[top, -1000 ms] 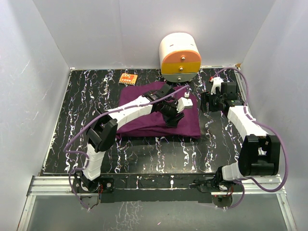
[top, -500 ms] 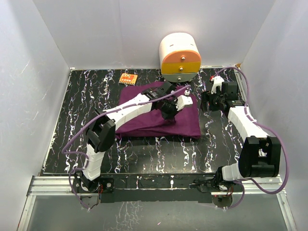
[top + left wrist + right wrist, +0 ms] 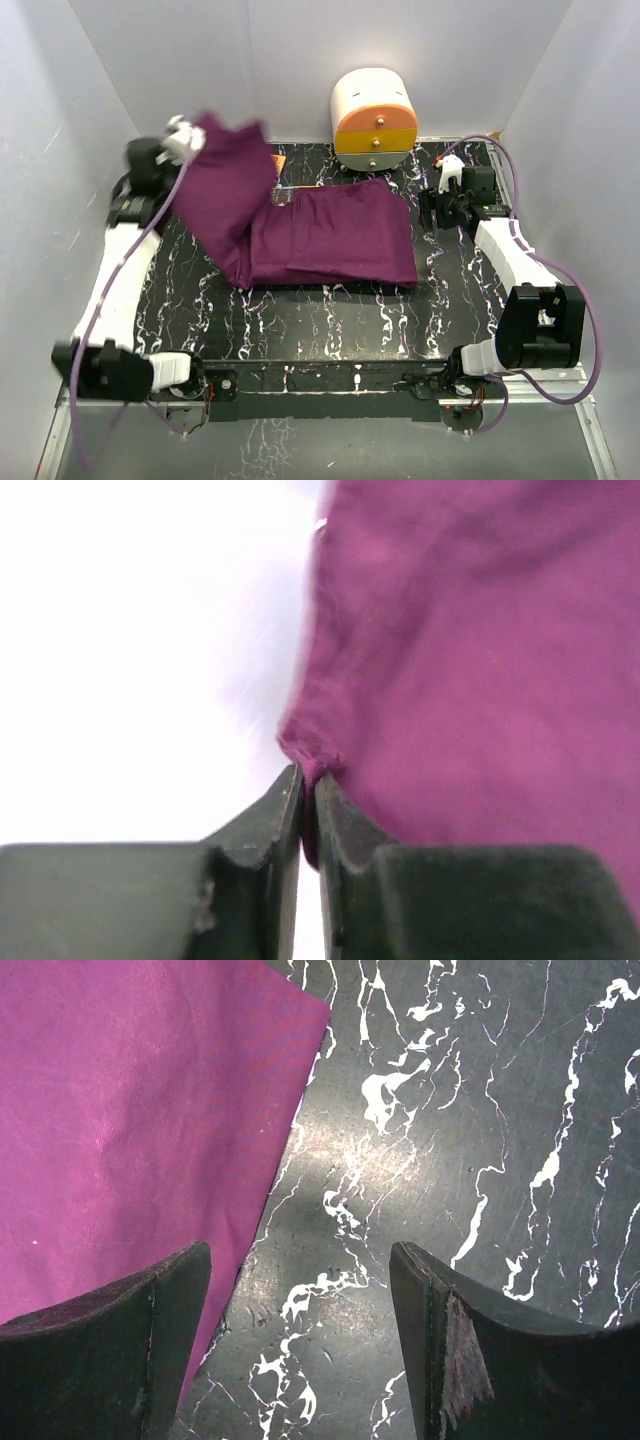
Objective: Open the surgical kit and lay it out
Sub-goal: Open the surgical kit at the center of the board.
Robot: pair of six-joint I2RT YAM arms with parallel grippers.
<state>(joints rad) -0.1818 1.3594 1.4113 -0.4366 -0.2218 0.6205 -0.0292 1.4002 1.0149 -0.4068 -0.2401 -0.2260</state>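
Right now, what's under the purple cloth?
Left gripper holds one flap of the purple cloth up and leftward. The rest lies folded flat, covering whatever is under it. An orange packet peeks out behind the raised flap, and a small clear item and a thin stick show by the folded cloth's back edge.

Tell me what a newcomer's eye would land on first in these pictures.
The big purple cloth dominates mid-table, with one flap pulled up toward the far left, where the left end effector is shut on a bunched bit of its edge. Behind it, against the back wall, stands a rounded white-and-orange drawer cabinet. The right end effector hangs open over the black marbled table, just off the cloth's right edge.
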